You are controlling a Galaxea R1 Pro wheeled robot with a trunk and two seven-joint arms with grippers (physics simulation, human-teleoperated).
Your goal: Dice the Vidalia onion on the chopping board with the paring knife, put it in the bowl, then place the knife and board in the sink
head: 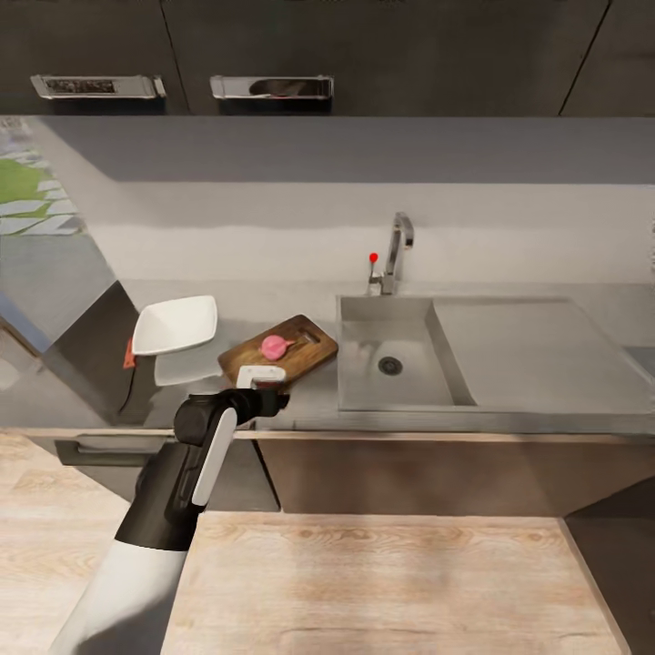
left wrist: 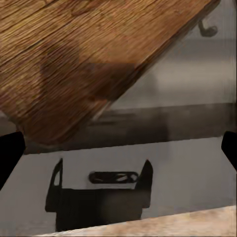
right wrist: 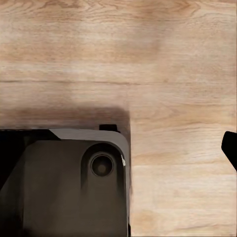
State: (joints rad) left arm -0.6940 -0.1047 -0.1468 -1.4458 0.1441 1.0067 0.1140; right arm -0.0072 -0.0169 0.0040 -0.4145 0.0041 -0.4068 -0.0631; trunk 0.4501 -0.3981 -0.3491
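The chopping board (head: pixel 300 357) lies askew on the countertop (head: pixel 273 298), just left of the sink (head: pixel 418 341). On it rests the pink onion (head: pixel 273 346), whole. The white bowl (head: pixel 177 325) stands left of the board. A small red piece (head: pixel 129 355) pokes out at the bowl's left edge; I cannot tell if it is the paring knife. My left gripper (head: pixel 264 382) hovers at the board's near corner. Up close, the left gripper (left wrist: pixel 118 148) is open, its fingertips (left wrist: pixel 10 153) spread wide just short of the board's corner (left wrist: pixel 74 74). A right fingertip (right wrist: pixel 230 147) sits far out.
The tap (head: pixel 398 246) with its red-tipped lever stands behind the basin, and the flat drainboard (head: pixel 537 346) runs to the right. Dark cabinets hang above and below the worktop. The right wrist view looks down on the wood floor (right wrist: pixel 173 74) and the robot's dark base (right wrist: pixel 64 187).
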